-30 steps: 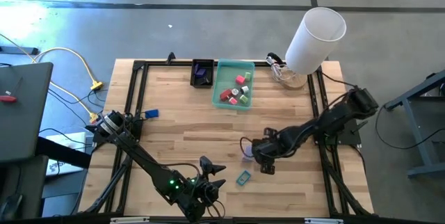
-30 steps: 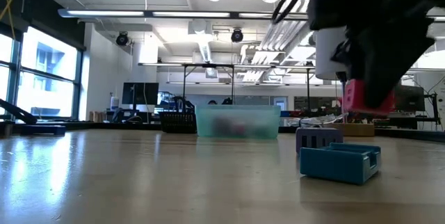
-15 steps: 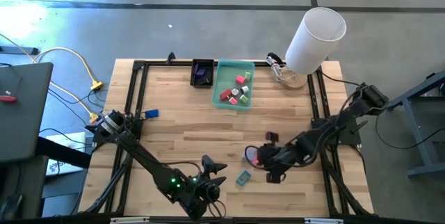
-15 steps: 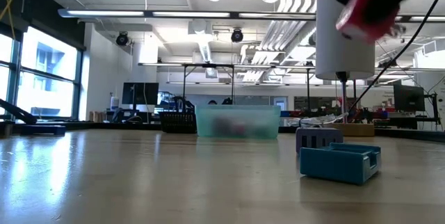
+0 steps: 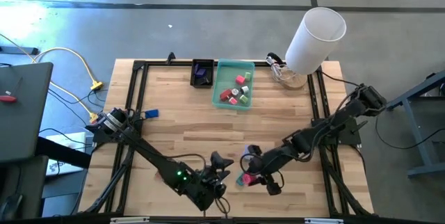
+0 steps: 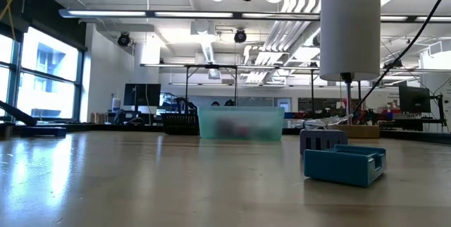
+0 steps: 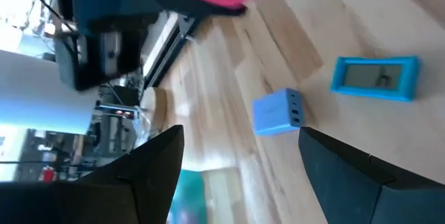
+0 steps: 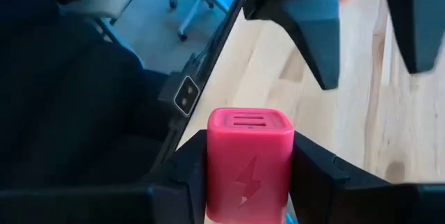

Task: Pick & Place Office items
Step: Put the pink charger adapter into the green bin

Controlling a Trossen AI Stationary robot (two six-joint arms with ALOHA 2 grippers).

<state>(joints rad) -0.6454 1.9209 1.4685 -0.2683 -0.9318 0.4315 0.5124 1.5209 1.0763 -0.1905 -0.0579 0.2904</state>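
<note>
A: What did the piece in the right gripper (image 8: 250,203) look like?

B: It was a red, rounded plastic block (image 8: 250,165) with a lightning bolt moulded on its face and two slots on its top. The two dark fingers (image 8: 191,175) were closed partway against its sides, so it was firmly held. In the high view it showed as a pink-red spot (image 5: 247,179) above the near middle of the table, and the left gripper (image 5: 221,166) hung just beside it with its fingers spread wide and nothing between them.

A: And the surface, the room?

B: A pale wood-plank table (image 5: 181,123) framed by black rails. A translucent green tray (image 5: 234,85) with small coloured pieces sat at the far edge, a small black tray (image 5: 202,72) touching its side, and a tall white cylinder (image 5: 314,37) stood at the far right corner. In the low view a teal open-topped box (image 6: 345,163) lay on the wood with a small purple block (image 6: 323,141) just behind it. Beyond was a workshop hall with ceiling lights, windows and benches.

A: Which way did the red block point?

B: Its slotted end faced away from the wrist, so its long axis ran out along the fingers. Whether it was level or tilted to the table could not be told
</note>
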